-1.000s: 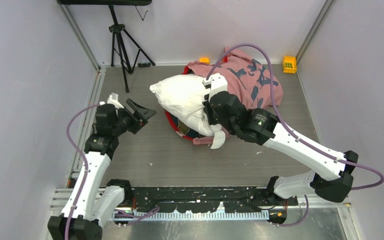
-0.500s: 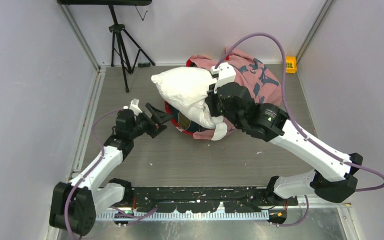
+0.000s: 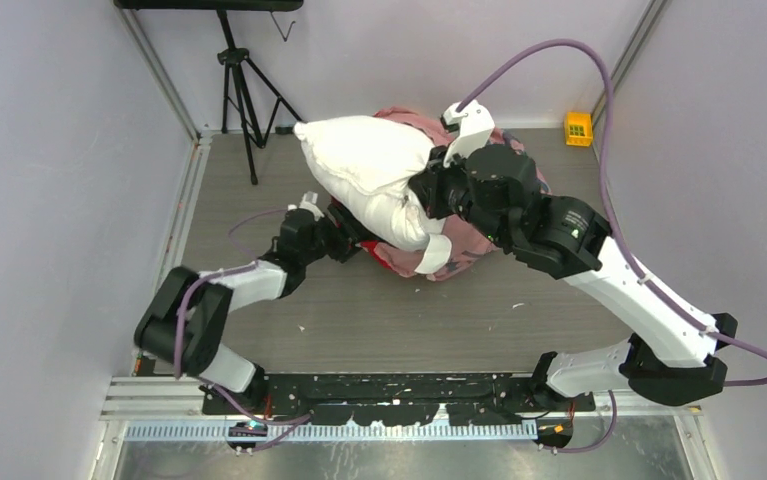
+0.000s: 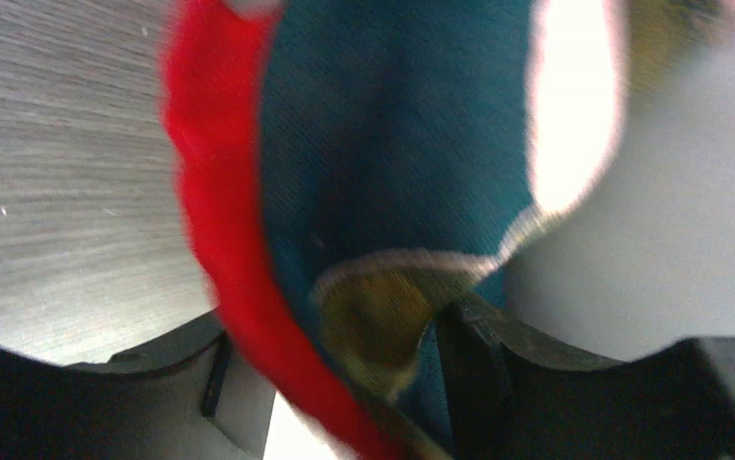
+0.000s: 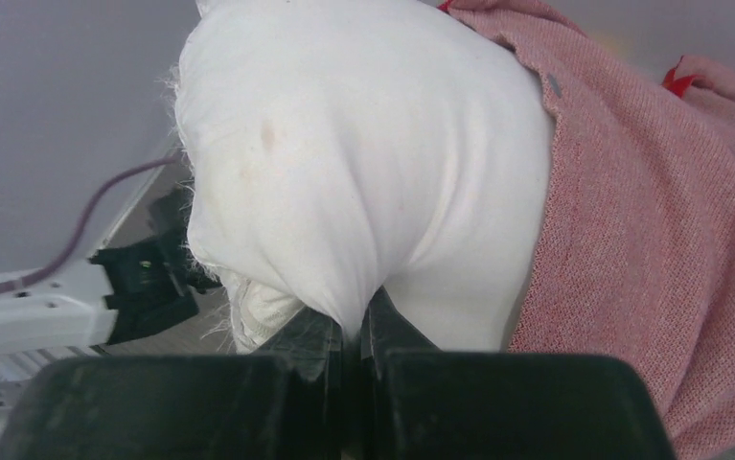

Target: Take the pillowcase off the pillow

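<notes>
Both arms engage now: left gripper [image 4: 336, 331] has arrived, parted around the pillowcase [image 4: 212, 192] hem; right gripper [image 5: 352, 331] pinches the pillow [image 5: 344, 144], so stripping can start.

You were in a robot test cell: plain pale-lilac wall panels [image 3: 59, 150] on silver aluminium posts [image 3: 159, 70], a black tripod [image 3: 242, 90], and a grey wood-grain tabletop [image 3: 379, 310].

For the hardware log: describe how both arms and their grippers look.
The left arm and right arm have white links between black joints. A purple cable loops along each. The left gripper and right gripper have black fingers. A white bracket tops the right wrist.
</notes>
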`<state>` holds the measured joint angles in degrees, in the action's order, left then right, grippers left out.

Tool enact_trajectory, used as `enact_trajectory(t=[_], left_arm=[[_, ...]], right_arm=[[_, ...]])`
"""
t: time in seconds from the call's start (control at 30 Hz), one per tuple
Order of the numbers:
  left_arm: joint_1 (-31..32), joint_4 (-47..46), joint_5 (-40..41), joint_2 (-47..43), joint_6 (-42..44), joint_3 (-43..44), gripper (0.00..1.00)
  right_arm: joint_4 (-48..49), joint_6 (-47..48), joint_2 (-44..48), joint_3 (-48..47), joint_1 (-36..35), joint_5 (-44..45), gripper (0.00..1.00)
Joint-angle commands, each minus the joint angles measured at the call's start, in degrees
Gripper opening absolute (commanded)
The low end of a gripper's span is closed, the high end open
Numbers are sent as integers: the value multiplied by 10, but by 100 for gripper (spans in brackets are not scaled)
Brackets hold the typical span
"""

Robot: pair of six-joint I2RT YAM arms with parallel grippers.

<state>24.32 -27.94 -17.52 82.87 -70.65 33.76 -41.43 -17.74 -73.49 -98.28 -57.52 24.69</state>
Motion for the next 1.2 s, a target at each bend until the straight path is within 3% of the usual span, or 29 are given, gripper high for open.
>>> enact_trajectory(t=[0.0,0.07,0.13,0.2,0.27,0.37,0.43,0.63,0.73,0.87,1.17], left_arm=[[30,-111,52,101,-4,36,52],[63,-142,88,143,10,45,41],[104,-166,177,162,20,27,40],[130,-188,228,172,32,17,45],[133,-189,214,170,41,15,52],[128,-174,214,96,79,-29,62],[126,-110,244,-10,128,-60,70],[125,291,341,-329,224,-11,94],[124,408,336,-429,216,36,100],[123,497,320,-476,159,87,100],[123,461,232,-451,2,134,100]], right_arm=[[122,-15,53,-79,-5,-7,0],[133,-19,58,-79,-4,-2,0],[145,-23,65,-70,-5,10,0],[160,-23,73,-55,-5,28,0],[164,-18,80,-44,-4,38,0],[162,-2,84,-27,-5,58,0],[162,8,84,-14,-5,69,0],[170,25,61,35,-3,62,0],[187,28,43,61,-3,40,0],[194,23,18,83,-3,18,0],[215,-20,18,161,-3,-31,0]])
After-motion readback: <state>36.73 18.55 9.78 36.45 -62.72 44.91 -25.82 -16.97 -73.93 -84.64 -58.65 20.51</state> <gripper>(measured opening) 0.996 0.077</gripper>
